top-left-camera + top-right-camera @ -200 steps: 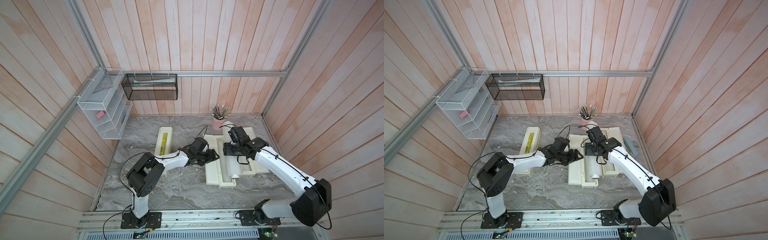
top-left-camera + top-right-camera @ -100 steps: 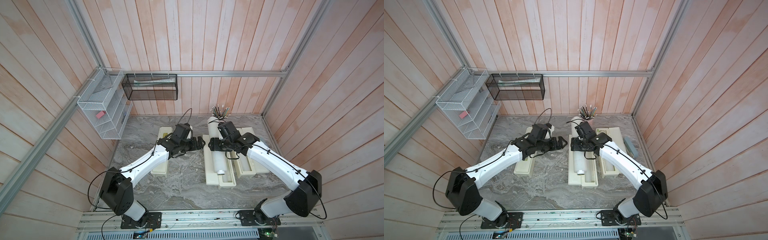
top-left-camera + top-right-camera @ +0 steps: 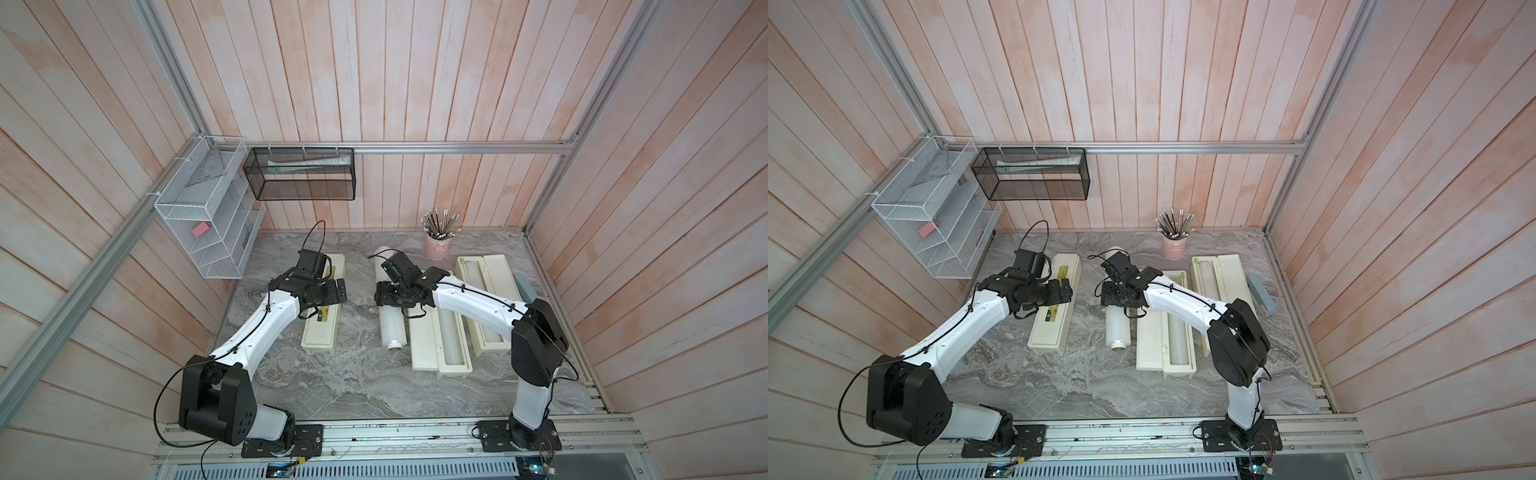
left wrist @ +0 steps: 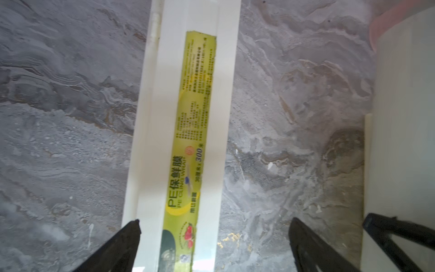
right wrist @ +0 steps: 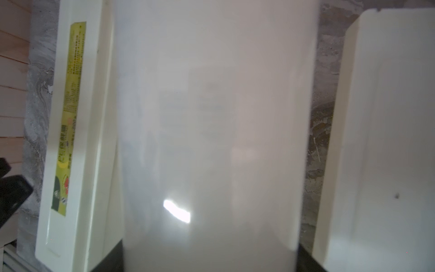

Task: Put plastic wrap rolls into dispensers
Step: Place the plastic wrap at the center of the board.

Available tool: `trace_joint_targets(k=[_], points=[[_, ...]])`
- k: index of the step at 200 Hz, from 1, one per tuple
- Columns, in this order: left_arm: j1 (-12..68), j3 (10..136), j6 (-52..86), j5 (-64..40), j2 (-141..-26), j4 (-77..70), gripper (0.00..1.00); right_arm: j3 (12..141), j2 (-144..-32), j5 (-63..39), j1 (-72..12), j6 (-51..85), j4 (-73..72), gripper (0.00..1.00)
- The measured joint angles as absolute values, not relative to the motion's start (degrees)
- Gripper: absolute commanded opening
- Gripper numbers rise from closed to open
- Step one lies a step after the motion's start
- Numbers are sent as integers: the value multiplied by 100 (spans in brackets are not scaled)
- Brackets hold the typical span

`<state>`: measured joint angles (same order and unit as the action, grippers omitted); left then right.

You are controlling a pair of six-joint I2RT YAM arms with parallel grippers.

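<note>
I've got the right gripper (image 3: 387, 297) clamped on the roll (image 3: 391, 328) mid-length, for balance. The left gripper (image 3: 337, 291) hangs wide open over the shut dispenser (image 3: 318, 336), probably to lift its lid.

free: marble strip (image 3: 359, 328) | flanks: closed dispenser (image 3: 320, 337), roll (image 3: 390, 326)

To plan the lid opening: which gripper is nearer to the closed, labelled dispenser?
Left. The left gripper hangs open over the closed dispenser; the right gripper is off to its side, shut on the thick roll.
</note>
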<state>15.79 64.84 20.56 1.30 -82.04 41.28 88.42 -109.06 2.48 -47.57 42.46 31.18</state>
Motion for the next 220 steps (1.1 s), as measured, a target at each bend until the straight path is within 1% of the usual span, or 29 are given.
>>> trace_joint_targets(k=[42, 64, 100, 128, 137, 146, 153, 181, 191, 220], points=[[1579, 6368, 1828, 792, -8455, 4112, 100, 8936, -11531, 368, -4748, 4335, 2834, 39], [1575, 6200, 1802, 847, -8617, 4056, 100, 8958, -11839, 427, -4742, 4346, 2744, 40], [1575, 6005, 1802, 725, -8805, 3760, 100, 8958, -12221, 395, -4674, 4375, 2676, 45], [1575, 5861, 1824, 513, -8829, 3522, 100, 8954, -12228, 346, -4611, 4390, 2617, 54], [1575, 5826, 1844, 421, -8842, 3444, 100, 8941, -12228, 349, -4602, 4397, 2604, 60], [1581, 5782, 1876, 314, -8862, 3378, 100, 8925, -12226, 338, -4598, 4401, 2585, 72], [1592, 5747, 1914, 248, -8873, 3336, 100, 8921, -12223, 336, -4598, 4401, 2576, 78], [1835, 5666, 2091, 145, -8888, 3286, 100, 8919, -12143, 445, -4591, 4320, 2462, 90], [1975, 5666, 2174, 126, -8888, 3271, 100, 8917, -12038, 484, -4587, 4292, 2438, 93], [2386, 5666, 2432, 89, -8888, 3253, 98, 8914, -11596, 539, -4576, 4193, 2425, 94]])
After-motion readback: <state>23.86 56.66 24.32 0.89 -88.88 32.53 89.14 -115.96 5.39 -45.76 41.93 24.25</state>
